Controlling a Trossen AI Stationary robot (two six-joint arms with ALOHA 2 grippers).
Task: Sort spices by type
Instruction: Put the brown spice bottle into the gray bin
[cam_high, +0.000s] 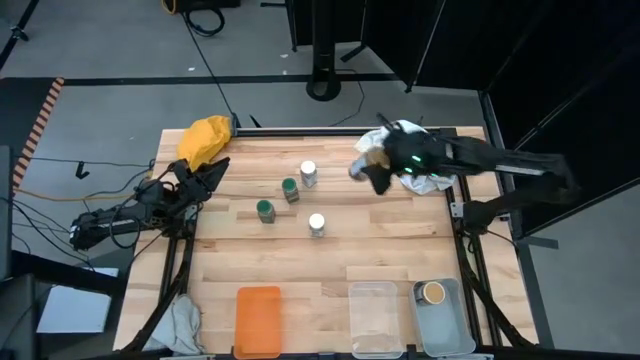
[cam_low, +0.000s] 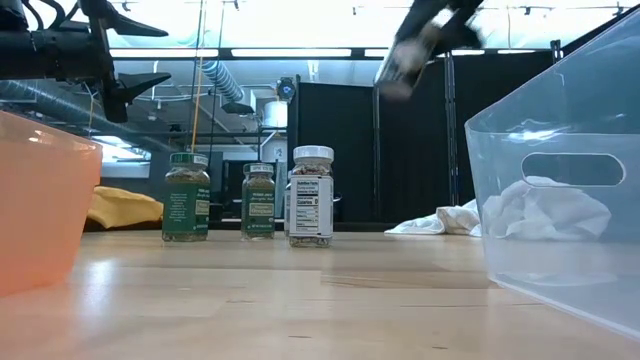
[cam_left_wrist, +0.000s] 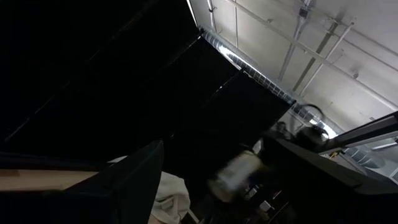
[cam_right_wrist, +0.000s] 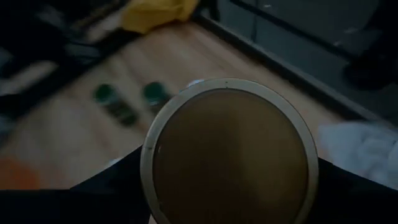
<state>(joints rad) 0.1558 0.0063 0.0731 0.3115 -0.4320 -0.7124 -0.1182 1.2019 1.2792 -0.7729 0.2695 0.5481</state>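
Above table (cam_high: 400, 240), right gripper's (cam_high: 372, 170) (seemingly tan-lidded) jar (cam_right_wrist: 229, 152)

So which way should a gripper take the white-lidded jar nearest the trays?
Grip the white-lidded jar across its round body just under the lid, coming straight down from above. It stands upright and apart from the green-lidded jars, so both fingers have room on either side.

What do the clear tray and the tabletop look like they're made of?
The clear tray looks like translucent, glossy plastic: a white cloth shows through its wall, and a handle slot is moulded in. The tabletop looks like pale wooden planks with a smooth slightly glossy finish, with grain lines and joints visible.
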